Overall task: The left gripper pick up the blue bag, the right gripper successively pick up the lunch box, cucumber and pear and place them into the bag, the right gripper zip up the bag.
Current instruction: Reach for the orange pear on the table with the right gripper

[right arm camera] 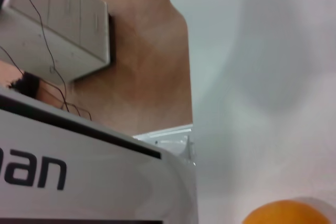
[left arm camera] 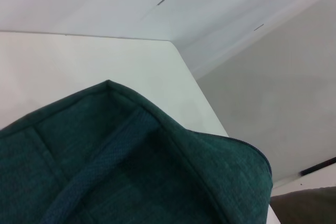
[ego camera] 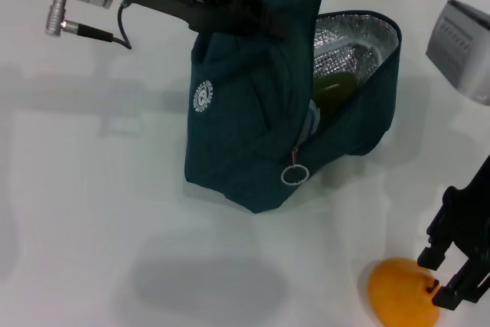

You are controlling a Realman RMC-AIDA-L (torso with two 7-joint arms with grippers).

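Your right tool [ego camera: 448, 277] hovers at the right edge of the round orange-yellow pear [ego camera: 400, 292] on the white surface [ego camera: 92, 212], fingers spread, not closed. It looks smooth and bruisable: grip its widest part gently. Left tool [ego camera: 264, 7] pinches the dark teal fabric bag [ego camera: 245, 128] up.

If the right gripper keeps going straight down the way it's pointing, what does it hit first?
Most likely the pear: the right gripper sits at its right edge, fingers pointing down. Depth is unclear, so it may graze the pear's side and meet the table.

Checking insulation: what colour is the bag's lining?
Silver foil lining inside the blue bag, best in the head view.
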